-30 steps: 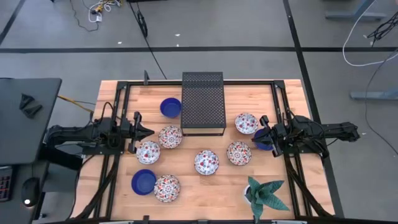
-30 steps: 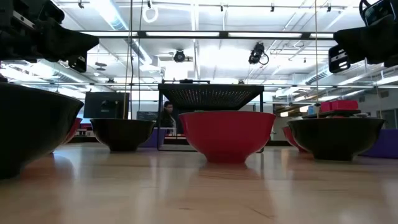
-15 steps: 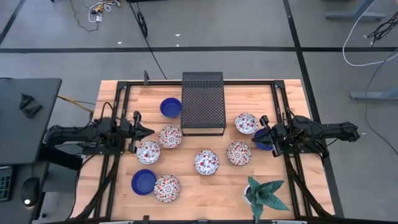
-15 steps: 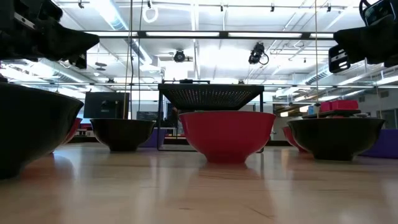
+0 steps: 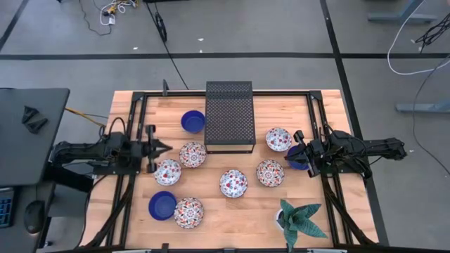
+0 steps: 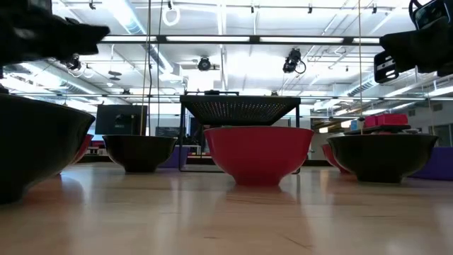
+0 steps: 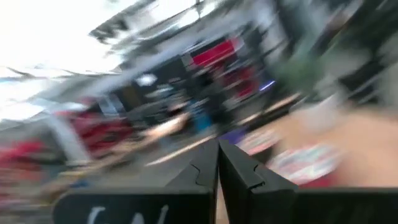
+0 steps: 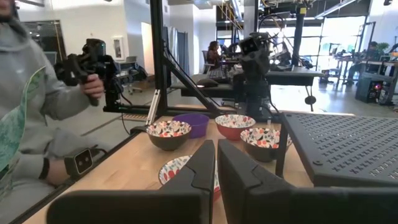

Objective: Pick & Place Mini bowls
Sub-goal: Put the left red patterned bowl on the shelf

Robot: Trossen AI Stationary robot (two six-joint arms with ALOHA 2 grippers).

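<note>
Several mini bowls lie spread over the wooden table (image 5: 330,218). Cobalt blue ones sit at the back left (image 5: 193,121) and the front left (image 5: 162,205). Patterned ones include one (image 5: 193,154) just right of my left gripper (image 5: 167,147), one in the middle (image 5: 233,183) and one (image 5: 278,139) by my right gripper (image 5: 294,145). Another blue bowl (image 5: 298,160) lies partly under the right gripper. Both grippers hover shut and hold nothing. Their closed fingers show in the left wrist view (image 7: 218,146) and the right wrist view (image 8: 216,144).
A black perforated box (image 5: 229,116) stands at the back centre. A potted green plant (image 5: 301,221) sits at the front right. Black rails run down both table sides. In the right wrist view a person in a grey sleeve (image 8: 37,93) is close beside the table holding a hand device.
My left gripper has turned about its wrist and drawn back slightly to the left; it is in motion. The right arm and the bowls have not moved.
</note>
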